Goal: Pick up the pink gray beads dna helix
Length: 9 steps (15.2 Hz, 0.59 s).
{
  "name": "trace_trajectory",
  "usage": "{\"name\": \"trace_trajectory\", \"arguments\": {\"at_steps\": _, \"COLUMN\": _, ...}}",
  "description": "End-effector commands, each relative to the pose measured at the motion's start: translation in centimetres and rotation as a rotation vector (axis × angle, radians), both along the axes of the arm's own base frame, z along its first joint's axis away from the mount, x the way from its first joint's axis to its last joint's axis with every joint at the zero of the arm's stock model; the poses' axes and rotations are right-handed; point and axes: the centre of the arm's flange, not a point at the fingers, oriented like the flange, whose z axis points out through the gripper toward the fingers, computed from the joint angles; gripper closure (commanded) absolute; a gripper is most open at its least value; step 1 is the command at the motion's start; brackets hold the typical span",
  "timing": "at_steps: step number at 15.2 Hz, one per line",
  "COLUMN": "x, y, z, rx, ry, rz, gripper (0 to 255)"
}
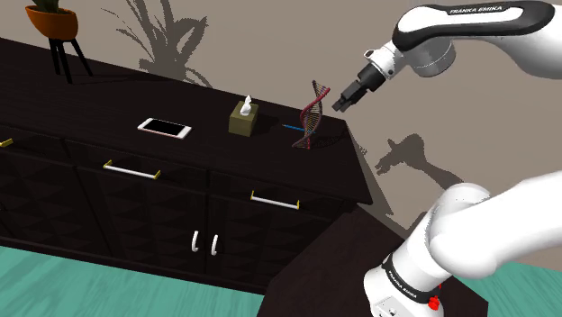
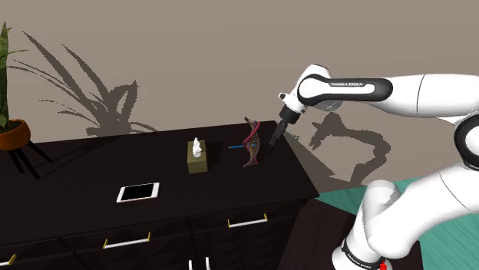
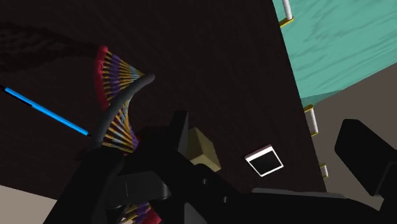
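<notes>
The DNA helix point(image 1: 312, 115) stands upright on the dark sideboard point(image 1: 90, 99), with red-pink and grey strands and coloured rungs. My gripper point(image 1: 347, 97) hangs just beside its top, on the shoulder view's right, a little above the surface. In the second exterior view the gripper point(image 2: 275, 132) is close to the helix point(image 2: 252, 143) on its right. In the wrist view the gripper point(image 3: 267, 127) is open, its fingers wide apart. The helix point(image 3: 121, 95) lies outside the gap, next to one finger point(image 3: 168, 143) that hides its lower part.
A thin blue pen point(image 1: 293, 127) lies just behind the helix. An olive tissue box point(image 1: 244, 119) and a white phone point(image 1: 165, 128) sit further along the sideboard. A potted plant point(image 1: 54, 18) stands at the far end. The sideboard's end edge is near the gripper.
</notes>
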Motion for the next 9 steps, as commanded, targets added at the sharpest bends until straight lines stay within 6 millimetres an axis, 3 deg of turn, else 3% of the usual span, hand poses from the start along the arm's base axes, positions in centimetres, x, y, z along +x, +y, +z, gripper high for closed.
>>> {"name": "trace_trajectory", "arguments": {"at_steps": 1, "x": 1.5, "y": -2.3, "z": -1.6, "rx": 0.025, "ry": -0.038, "rz": 0.012, "gripper": 0}}
{"name": "trace_trajectory", "arguments": {"at_steps": 9, "x": 7.3, "y": -10.3, "z": -7.8, "rx": 0.138, "ry": -0.177, "rz": 0.061, "gripper": 0}}
